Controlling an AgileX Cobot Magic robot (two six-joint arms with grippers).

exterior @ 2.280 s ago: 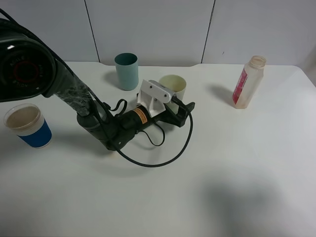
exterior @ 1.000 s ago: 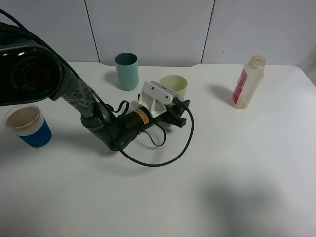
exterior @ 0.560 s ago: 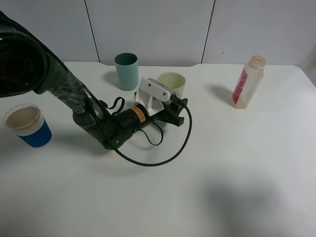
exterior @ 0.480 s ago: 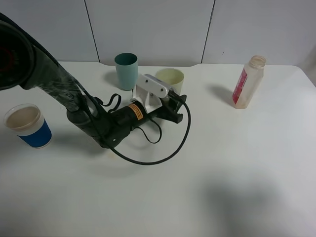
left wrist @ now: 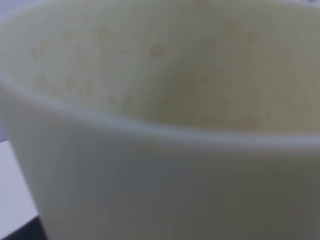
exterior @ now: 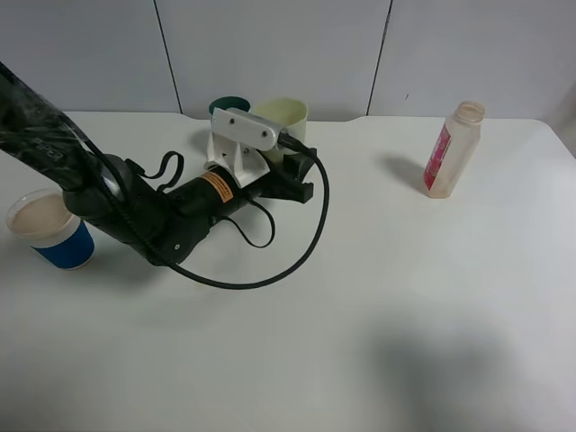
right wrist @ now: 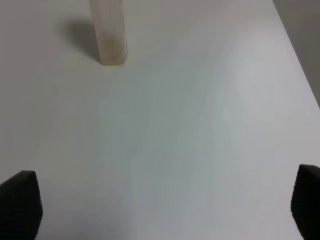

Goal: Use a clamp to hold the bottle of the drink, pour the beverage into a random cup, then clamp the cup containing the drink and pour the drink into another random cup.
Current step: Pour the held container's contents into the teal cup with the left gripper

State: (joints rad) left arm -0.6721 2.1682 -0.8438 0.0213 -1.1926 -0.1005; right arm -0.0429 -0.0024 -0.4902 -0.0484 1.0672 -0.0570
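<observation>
- The cream cup (exterior: 281,119) sits in the upper middle of the high view, clamped low on its side by the left claw (exterior: 291,164). It appears raised off the surface (exterior: 405,297). In the left wrist view its pale wall (left wrist: 160,175) fills nearly everything, too blurred to show any liquid.
- The step in hand looks like carrying this cup to another one and pouring.
- The teal cup (exterior: 225,105) stands just behind, partly hidden. The blue cup (exterior: 49,229) is well apart at the left edge.
- To do it well, keep the cream cup level until its rim is above the target's mouth. Then roll the wrist slowly, lip kept close over the opening.
- The teal cup is narrow and near, so the claw could knock it. Approach from above rather than sideways.
- The bottle (exterior: 452,150) stands upright at upper right, uncapped.
- The right claw (right wrist: 162,202) hangs wide apart over bare surface near it, holding nothing.
- Writing: the bottle's red-pink label (exterior: 442,148) is too small to read. An orange sticker (exterior: 215,184) on the left arm is also illegible. The blue cup shows no readable text.
</observation>
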